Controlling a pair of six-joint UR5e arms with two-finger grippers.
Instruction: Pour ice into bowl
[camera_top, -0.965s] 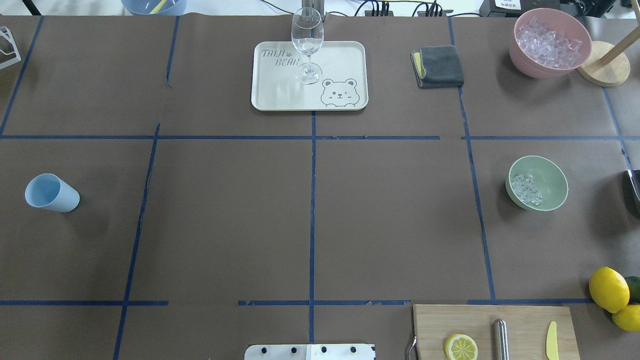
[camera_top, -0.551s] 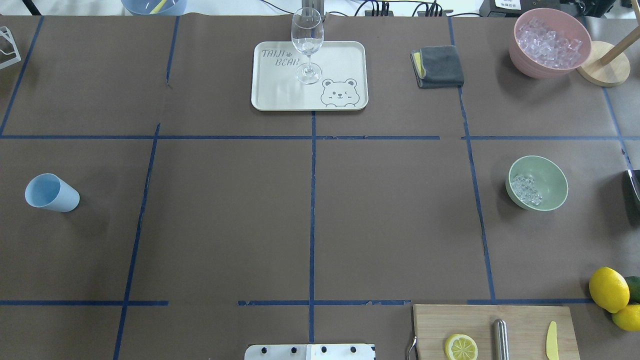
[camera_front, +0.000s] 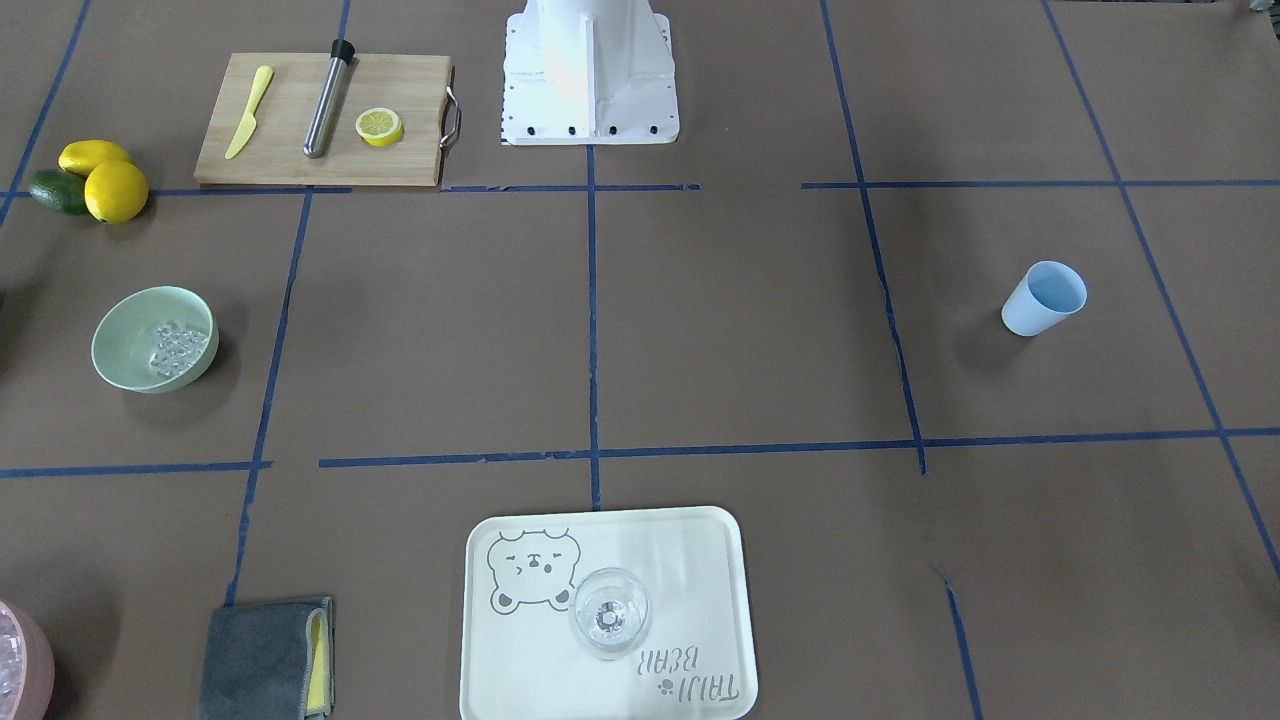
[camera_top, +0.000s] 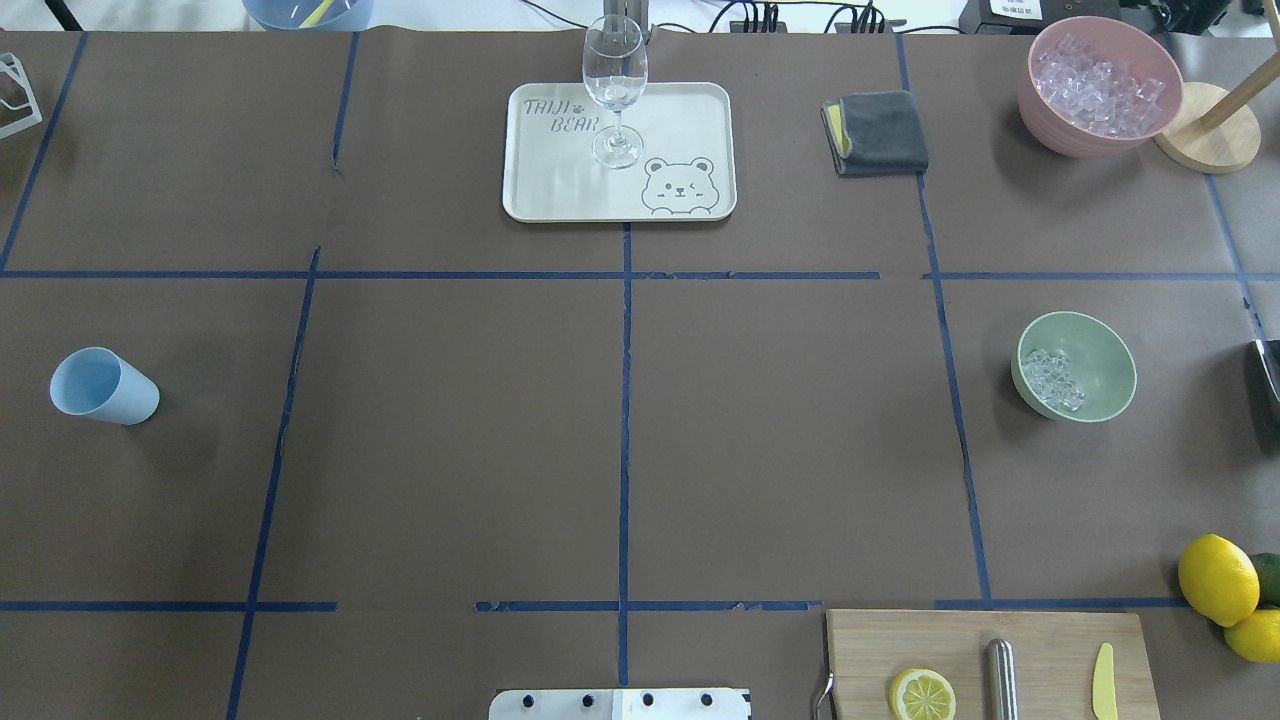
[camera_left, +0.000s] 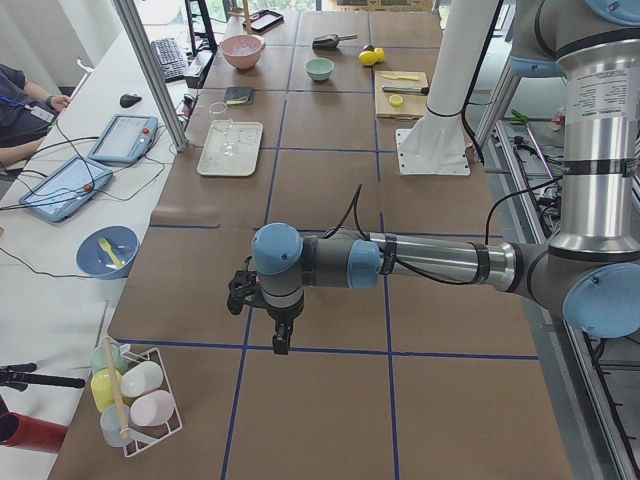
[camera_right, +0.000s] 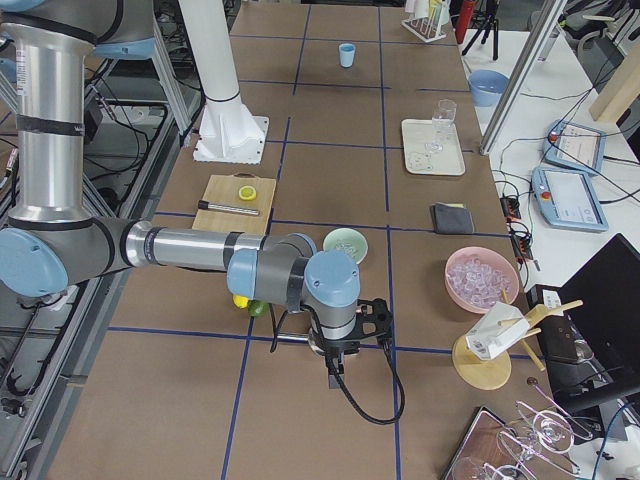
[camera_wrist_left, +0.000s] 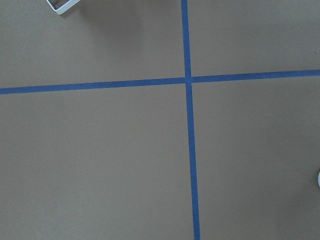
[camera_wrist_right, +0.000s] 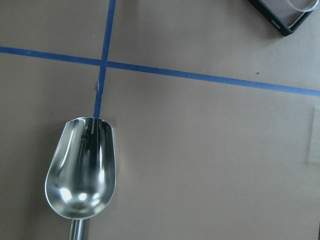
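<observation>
Ice (camera_top: 1055, 378), a small cluster of clear cubes, lies inside the mint-green bowl (camera_top: 1110, 352), against the wall on the side toward the table's middle. The bowl stands upright on the robot's right half of the table (camera_top: 780, 420), well apart from the light blue cup (camera_top: 100, 387), which stands upright on the far left. A pink tub (camera_top: 1050, 120) of ice stands beyond the bowl. The left gripper (camera_left: 282, 338) hangs over bare table at the left end, and the right gripper (camera_right: 336, 362) over the right end. Both appear only in the side views, so the stance of their jaws cannot be told. An empty metal scoop (camera_wrist_right: 82, 170) lies at the lower left of the right wrist view, with no fingers visible on it.
</observation>
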